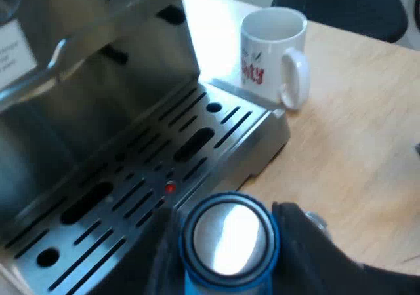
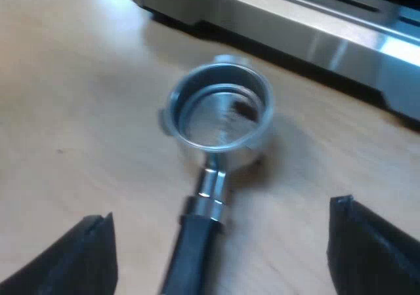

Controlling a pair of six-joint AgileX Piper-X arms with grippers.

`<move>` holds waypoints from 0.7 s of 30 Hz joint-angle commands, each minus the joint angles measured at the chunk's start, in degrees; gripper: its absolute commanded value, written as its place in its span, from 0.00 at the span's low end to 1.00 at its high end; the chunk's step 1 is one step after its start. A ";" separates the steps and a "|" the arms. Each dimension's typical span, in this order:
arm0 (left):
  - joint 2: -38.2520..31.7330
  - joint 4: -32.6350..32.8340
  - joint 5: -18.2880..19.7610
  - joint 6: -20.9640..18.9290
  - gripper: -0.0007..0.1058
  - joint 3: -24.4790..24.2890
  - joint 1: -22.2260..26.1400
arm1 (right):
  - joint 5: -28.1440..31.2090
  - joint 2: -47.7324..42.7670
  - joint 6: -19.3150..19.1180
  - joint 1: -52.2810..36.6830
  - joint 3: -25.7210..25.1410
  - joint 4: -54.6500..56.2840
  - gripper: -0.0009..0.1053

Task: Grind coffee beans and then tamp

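Observation:
My left gripper (image 1: 226,242) is shut on the blue tamper (image 1: 228,237), whose shiny metal face points at the camera, just over the edge of the espresso machine's drip tray (image 1: 151,170). A white mug (image 1: 274,54) with red lettering stands on the wooden table beside the machine. The metal holder (image 2: 220,111) lies on the table close to the machine's base (image 2: 315,29), its basket up with a little dark coffee inside and its dark handle (image 2: 193,249) pointing toward my right gripper (image 2: 223,255). That gripper is open, a finger on each side of the handle, not touching it.
The drip tray has slots and a small red indicator (image 1: 170,188). A dark office chair (image 1: 348,3) stands beyond the table's edge behind the mug. Bare wooden tabletop (image 1: 354,151) stretches beside the machine.

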 commanded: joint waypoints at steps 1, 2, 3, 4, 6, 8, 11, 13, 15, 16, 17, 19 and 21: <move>1.56 -0.34 0.47 -0.59 0.14 -1.78 -2.09 | 2.97 -0.32 0.08 -0.31 1.03 -2.45 0.64; 2.82 0.07 0.47 -0.59 0.14 -2.27 -2.82 | 2.95 -0.32 0.08 -0.31 1.35 -3.46 0.64; 3.52 0.42 0.47 -0.59 0.14 -2.60 -3.27 | 2.95 -0.32 0.08 -0.31 1.35 -3.63 0.64; 4.75 0.54 0.47 -0.59 0.14 -3.08 -4.04 | 2.95 -0.32 0.08 -0.31 1.34 -3.85 0.64; 6.98 0.54 0.47 -0.59 0.14 -3.93 -5.39 | 2.95 -0.32 0.08 -0.31 1.34 -3.86 0.64; 9.87 0.43 0.47 -0.59 0.14 -5.20 -7.07 | 2.95 -0.32 0.08 -0.31 1.34 -3.86 0.64; 12.89 -0.66 0.47 -0.19 0.14 -6.62 -8.97 | 2.95 -0.32 0.08 -0.31 1.34 -3.86 0.64; 14.97 -2.05 0.34 -0.16 0.14 -7.21 -10.22 | 2.95 -0.32 0.08 -0.31 1.34 -3.86 0.64; 17.07 -3.33 0.08 -0.16 0.14 -7.76 -11.65 | 2.95 -0.32 0.08 -0.31 1.34 -3.86 0.64; 18.46 -4.30 -0.20 -0.16 0.14 -7.96 -12.54 | 2.95 -0.32 0.08 -0.31 1.34 -3.86 0.64; 19.74 -5.32 -0.70 -0.16 0.14 -7.93 -13.34 | 2.95 -0.32 0.08 -0.31 1.34 -3.86 0.64; 21.29 -6.45 -1.38 -0.16 0.14 -7.93 -14.31 | 2.95 -0.32 0.08 -0.31 1.34 -3.86 0.64; 22.87 -7.43 -1.72 -0.16 0.14 -7.93 -15.06 | 2.95 -0.32 0.08 -0.31 1.34 -3.86 0.64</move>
